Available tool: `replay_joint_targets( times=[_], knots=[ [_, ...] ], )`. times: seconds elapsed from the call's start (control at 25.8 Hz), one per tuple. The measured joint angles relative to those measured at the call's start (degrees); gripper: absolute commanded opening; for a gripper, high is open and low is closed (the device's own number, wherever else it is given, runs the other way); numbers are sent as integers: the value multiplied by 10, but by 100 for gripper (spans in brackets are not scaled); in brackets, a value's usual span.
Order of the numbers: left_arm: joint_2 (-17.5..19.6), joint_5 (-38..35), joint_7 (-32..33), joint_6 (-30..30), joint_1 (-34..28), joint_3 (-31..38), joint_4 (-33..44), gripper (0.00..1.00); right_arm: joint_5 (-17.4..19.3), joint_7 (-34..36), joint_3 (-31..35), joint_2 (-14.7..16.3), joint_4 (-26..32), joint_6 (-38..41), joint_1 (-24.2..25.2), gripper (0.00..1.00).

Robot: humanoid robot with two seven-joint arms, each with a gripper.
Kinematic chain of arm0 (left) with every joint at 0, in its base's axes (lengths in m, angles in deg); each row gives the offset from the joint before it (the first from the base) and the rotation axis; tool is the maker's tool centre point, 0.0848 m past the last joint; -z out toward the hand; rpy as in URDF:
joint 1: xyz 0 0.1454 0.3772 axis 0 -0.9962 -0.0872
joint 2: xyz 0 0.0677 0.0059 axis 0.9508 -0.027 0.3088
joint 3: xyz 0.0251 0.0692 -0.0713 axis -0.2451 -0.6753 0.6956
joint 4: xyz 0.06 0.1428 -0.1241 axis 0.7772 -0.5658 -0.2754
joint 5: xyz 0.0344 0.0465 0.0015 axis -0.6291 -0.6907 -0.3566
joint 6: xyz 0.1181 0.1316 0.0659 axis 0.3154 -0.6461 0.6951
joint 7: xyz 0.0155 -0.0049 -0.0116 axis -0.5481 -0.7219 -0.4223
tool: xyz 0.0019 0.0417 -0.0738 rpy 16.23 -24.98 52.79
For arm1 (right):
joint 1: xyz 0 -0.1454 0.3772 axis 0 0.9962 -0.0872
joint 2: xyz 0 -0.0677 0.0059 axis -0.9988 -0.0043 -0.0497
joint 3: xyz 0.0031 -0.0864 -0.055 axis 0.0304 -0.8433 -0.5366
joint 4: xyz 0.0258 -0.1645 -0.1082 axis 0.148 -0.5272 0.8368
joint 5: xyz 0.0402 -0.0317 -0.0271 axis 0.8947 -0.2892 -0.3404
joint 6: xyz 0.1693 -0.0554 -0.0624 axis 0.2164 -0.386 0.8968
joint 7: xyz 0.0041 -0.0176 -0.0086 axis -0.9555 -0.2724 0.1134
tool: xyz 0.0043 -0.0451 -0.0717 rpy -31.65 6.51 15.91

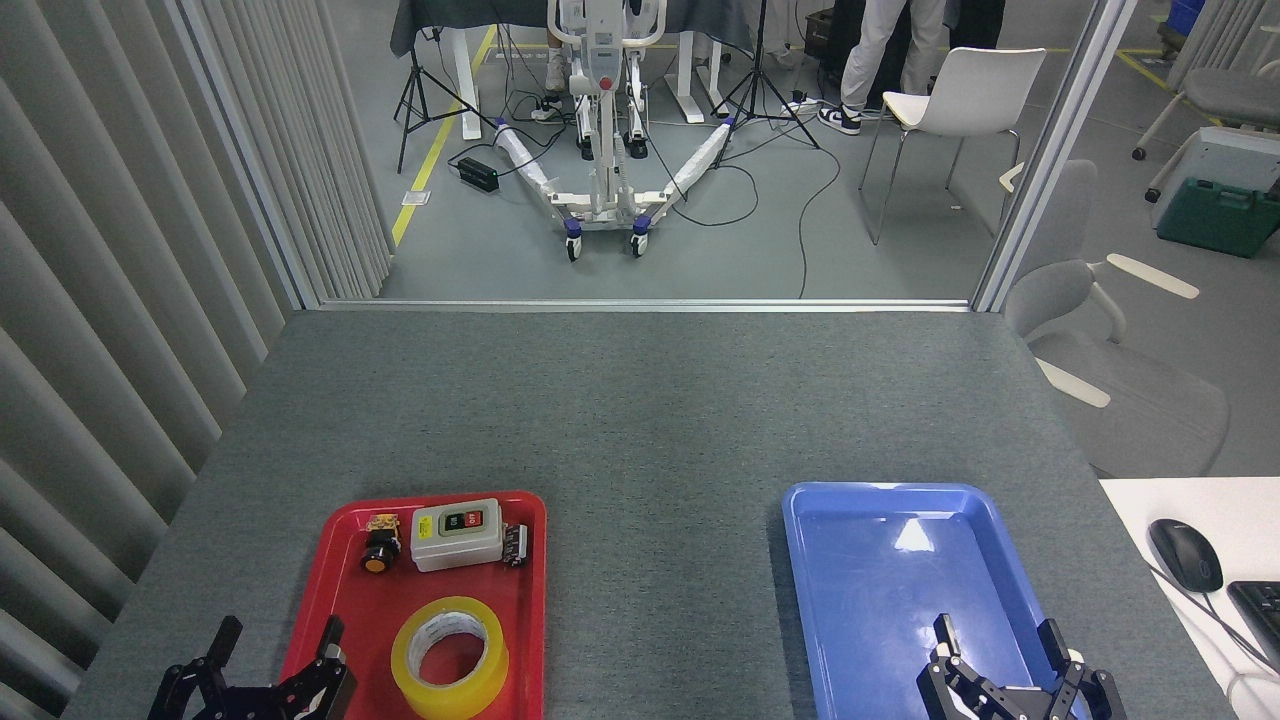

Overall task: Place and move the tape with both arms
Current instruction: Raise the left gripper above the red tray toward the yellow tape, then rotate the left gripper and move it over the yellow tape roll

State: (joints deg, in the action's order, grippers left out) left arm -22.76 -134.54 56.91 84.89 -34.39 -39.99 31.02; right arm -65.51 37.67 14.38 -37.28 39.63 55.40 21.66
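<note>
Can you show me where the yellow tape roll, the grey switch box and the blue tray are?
tape (497, 668): head view, on its yellow outer band.
grey switch box (455, 545): head view, on its front face.
blue tray (880, 600): head view, on its bare floor.

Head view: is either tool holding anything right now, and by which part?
Nothing is held. Left tool and right tool are both open; the tape lies untouched in the red tray.

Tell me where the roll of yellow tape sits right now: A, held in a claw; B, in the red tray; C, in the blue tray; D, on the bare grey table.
B: the tape lies flat in the red tray, near its front edge.
</note>
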Motion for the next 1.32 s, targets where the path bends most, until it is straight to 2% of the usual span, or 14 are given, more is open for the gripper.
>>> replay_joint_targets(
  times=[0.12,0.39,0.74,0.93,1.05,1.2,1.32],
  knots=[
    [0,5,-3,-2,0,0,0,100,0,0,0,0,0,3,0,100],
    [9,99,5,-4,12,0,-1,100,0,1,1,1,0,4,0,100],
    [15,111,3,2,19,-1,0,100,0,-5,1,2,0,-1,-1,100],
    [34,115,10,25,28,-1,0,100,1,-6,1,2,0,-8,-2,100],
    [43,116,44,36,41,-1,0,100,1,-6,1,2,0,-11,-3,100],
    [50,120,137,54,67,-1,0,100,1,-7,0,1,0,-11,-3,100],
    [67,137,196,67,89,-1,-1,100,0,-7,0,0,0,-11,-3,100]
  ],
)
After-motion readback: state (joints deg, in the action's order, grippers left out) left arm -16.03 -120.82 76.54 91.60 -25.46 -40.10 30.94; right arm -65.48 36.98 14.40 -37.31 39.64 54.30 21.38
